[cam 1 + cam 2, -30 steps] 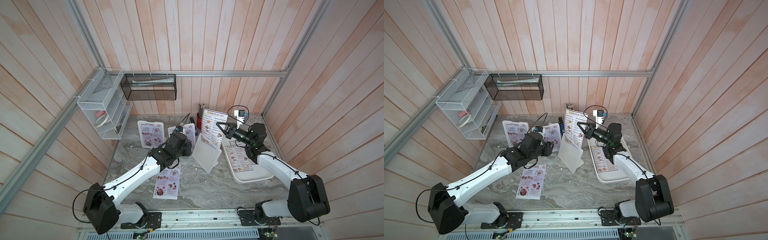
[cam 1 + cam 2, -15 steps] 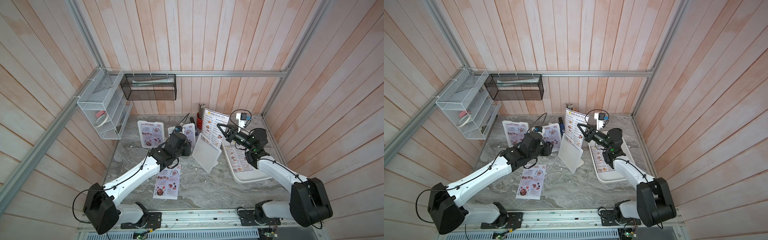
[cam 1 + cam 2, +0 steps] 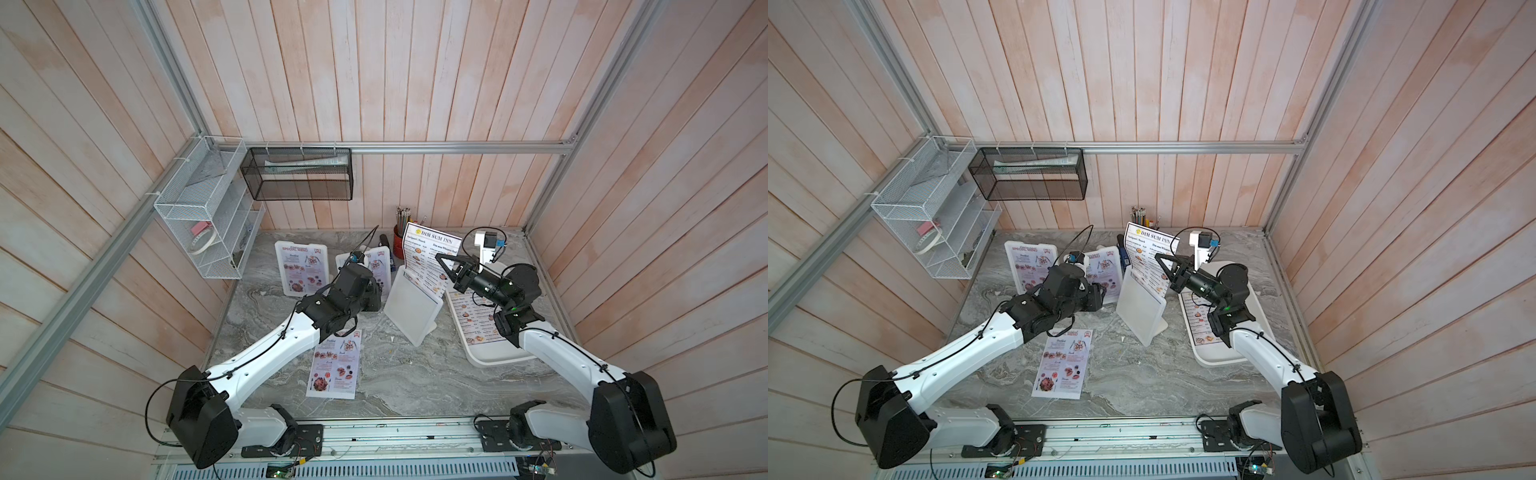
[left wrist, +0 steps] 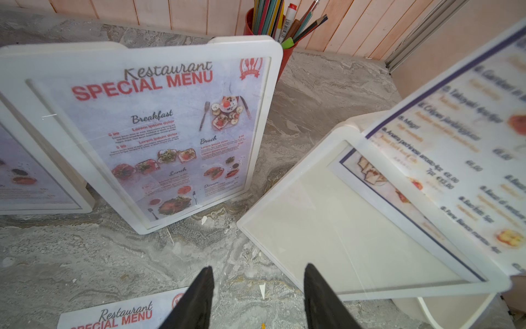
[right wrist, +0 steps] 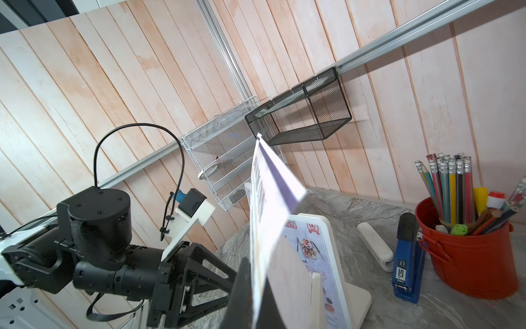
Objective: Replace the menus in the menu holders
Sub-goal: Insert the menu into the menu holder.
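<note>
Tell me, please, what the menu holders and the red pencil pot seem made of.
Menu holders: likely matte white plastic, moulded rounded corners, with a clear glossy front that catches reflections. Red pencil pot: probably painted sheet metal, judging by its thin rolled rim.

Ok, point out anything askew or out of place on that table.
A Special Menu sheet lies loose on the table, outside any holder. The right hand pinches a Dim Sum Inn menu only partly slid into the near holder, most sticking out above.
</note>
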### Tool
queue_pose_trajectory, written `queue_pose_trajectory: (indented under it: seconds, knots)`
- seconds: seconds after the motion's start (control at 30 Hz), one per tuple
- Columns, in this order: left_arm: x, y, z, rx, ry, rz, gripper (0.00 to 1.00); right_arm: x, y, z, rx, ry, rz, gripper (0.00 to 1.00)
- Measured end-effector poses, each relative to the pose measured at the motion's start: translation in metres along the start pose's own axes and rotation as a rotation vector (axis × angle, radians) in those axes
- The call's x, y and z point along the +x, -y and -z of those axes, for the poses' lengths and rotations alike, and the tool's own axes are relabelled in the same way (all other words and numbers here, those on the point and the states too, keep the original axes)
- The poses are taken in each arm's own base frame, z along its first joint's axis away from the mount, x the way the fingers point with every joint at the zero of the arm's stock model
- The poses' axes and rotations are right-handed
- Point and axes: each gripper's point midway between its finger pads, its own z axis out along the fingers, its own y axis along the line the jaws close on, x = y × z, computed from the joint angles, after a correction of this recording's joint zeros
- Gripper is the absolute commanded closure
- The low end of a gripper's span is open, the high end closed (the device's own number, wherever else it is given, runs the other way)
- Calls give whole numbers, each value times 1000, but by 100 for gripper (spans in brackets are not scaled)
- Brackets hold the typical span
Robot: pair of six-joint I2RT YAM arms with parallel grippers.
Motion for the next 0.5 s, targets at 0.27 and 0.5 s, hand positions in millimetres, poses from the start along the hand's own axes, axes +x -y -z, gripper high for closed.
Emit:
queue_pose_trajectory:
  seconds: [0.27,0.5]
  knots:
    - [1,0,-3,-1,-3,-1,47,1,3,2,27,10,-23,94]
    - [-1,1,-3,2,3,1,47,9,6,-7,27,6,-96,95]
